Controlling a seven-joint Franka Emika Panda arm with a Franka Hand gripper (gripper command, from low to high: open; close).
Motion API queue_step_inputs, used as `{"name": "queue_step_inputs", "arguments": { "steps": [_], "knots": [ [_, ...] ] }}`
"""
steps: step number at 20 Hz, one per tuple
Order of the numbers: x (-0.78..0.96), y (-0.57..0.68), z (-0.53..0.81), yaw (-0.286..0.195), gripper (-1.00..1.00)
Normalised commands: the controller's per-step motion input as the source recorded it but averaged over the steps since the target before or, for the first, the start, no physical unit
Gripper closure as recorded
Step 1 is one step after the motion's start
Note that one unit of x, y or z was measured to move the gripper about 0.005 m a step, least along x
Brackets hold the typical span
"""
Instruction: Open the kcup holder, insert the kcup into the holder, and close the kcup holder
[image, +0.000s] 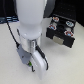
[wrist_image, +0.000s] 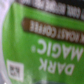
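The kcup (wrist_image: 42, 47) fills the wrist view from very close: a bright green, blurred label with white letters reading DARK MAGIC. In the exterior view only a small green patch of the kcup (image: 31, 64) shows at the lower end of my gripper (image: 36, 62), which hangs low over the table in front. Its fingers are hidden in the wrist view. The kcup holder (image: 61, 34) is a black box at the exterior view's right, apart from the gripper, with a pale handle on its front. Its drawer is open.
Several dark multi-coloured pods (image: 59, 22) sit in the open drawer of the black box. The white arm (image: 31, 20) covers the middle of the exterior view. A dark cable (image: 11, 34) hangs beside the arm at the exterior view's left.
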Motion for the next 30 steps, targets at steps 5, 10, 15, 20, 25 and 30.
{"name": "queue_step_inputs", "arguments": {
  "steps": [5, 10, 15, 20, 25, 30],
  "knots": [
    [0.1, 0.26, 0.5, -0.013, 1.0],
    [0.07, 0.25, 0.45, 0.001, 1.0],
    [0.13, 0.19, 0.44, 0.021, 1.0],
    [-0.03, 0.32, 0.5, 0.052, 1.0],
    [0.0, 0.19, 0.31, 0.019, 1.0],
    [0.22, -0.04, 0.24, -0.016, -1.0]
  ]
}}
